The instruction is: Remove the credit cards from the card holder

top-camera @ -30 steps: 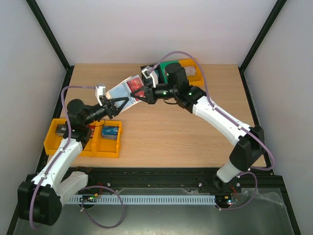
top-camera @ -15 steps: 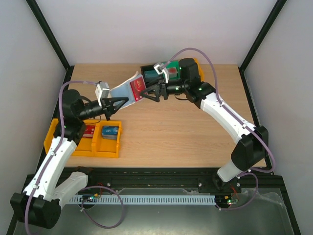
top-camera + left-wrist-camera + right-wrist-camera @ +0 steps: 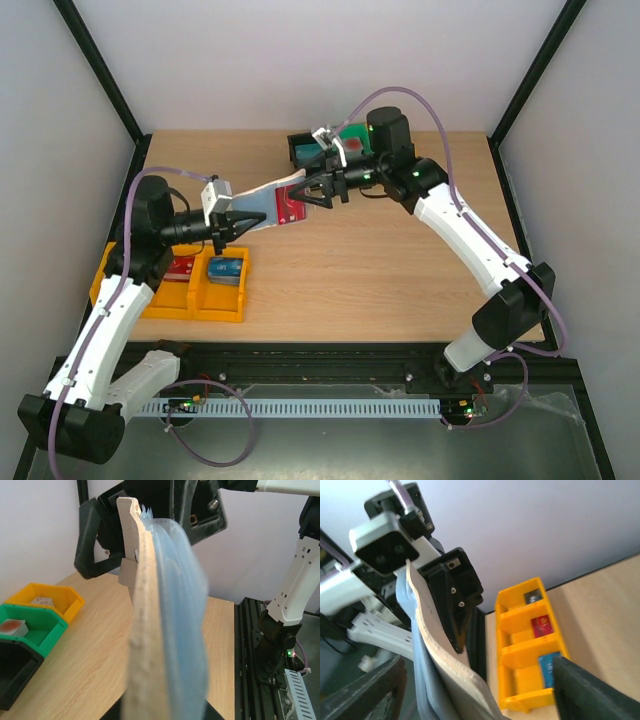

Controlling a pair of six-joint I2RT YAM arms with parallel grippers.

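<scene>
The card holder (image 3: 262, 200) hangs in the air over the table's left middle, cream outside, blue-grey inside. A red credit card (image 3: 290, 203) shows in its open inner face. My left gripper (image 3: 240, 220) is shut on its near end. In the left wrist view the card holder (image 3: 140, 630) stands edge-on out of the left gripper (image 3: 160, 715). My right gripper (image 3: 304, 195) is open, its jaws either side of the holder's far end. The right wrist view shows the card holder (image 3: 445, 670) between the wide-apart fingers (image 3: 600, 695). No dark grey card shows in the holder.
A yellow three-part bin (image 3: 170, 300) at the left edge holds a dark card (image 3: 534, 597), a red card (image 3: 542, 626) and a blue card (image 3: 549, 667). Black (image 3: 303, 150) and green (image 3: 355, 135) bins stand at the back, under the right arm.
My left gripper has shut on the card holder's near end. The right gripper has let go of it, opened and drawn back to the right. The holder now lies flatter.
</scene>
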